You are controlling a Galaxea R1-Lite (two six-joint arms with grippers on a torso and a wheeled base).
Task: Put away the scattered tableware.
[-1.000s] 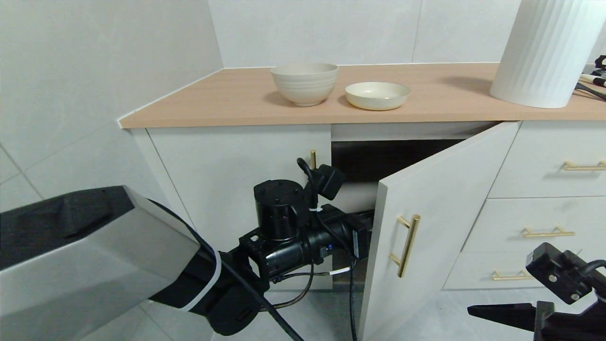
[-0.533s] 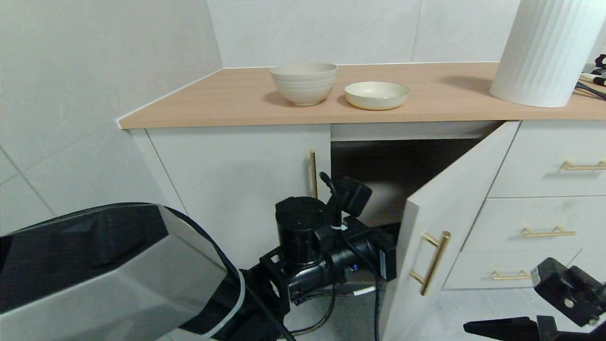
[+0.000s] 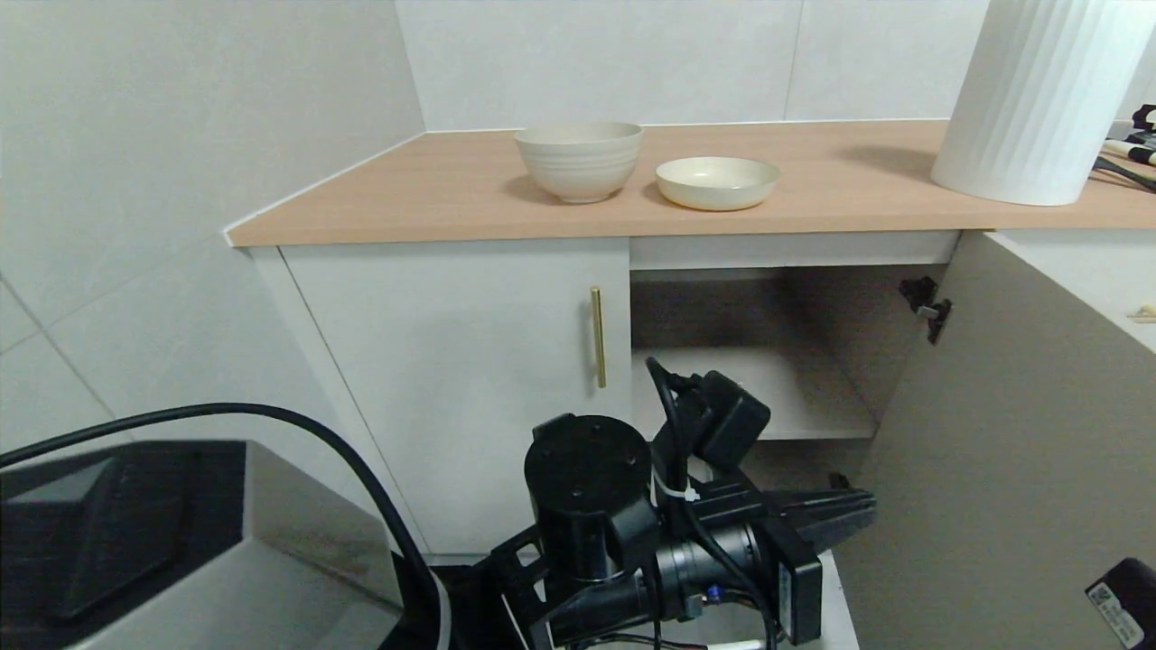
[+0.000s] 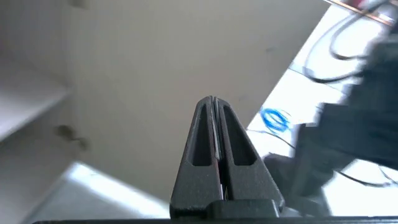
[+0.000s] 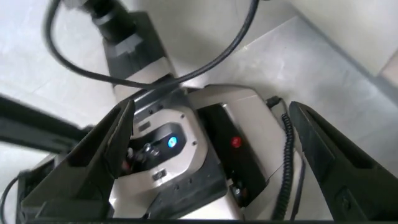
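Observation:
A deep cream bowl [image 3: 579, 160] and a shallow cream dish [image 3: 718, 181] stand side by side on the wooden countertop [image 3: 433, 194]. Below them, the right cabinet door [image 3: 993, 433] stands swung wide, showing its inner face and an empty shelf [image 3: 759, 397]. My left gripper [image 3: 858, 508] is low in front of the opening, its tips at the door's inner face. In the left wrist view the left gripper [image 4: 212, 109] has its two fingers pressed together on nothing. My right gripper [image 5: 217, 155] is open and empty, with its fingers [image 5: 106, 143] spread wide and pointing down toward the floor.
The left cabinet door [image 3: 452, 361] is closed, with a gold handle [image 3: 597, 336]. A tall white ribbed container [image 3: 1039, 99] stands at the right of the counter, with some utensils [image 3: 1129, 153] behind it. Tiled walls close off the left and back.
The right cabinet door has swung from half open to wide open. My left arm moved right along with it. The right arm has dropped almost out of the head view.

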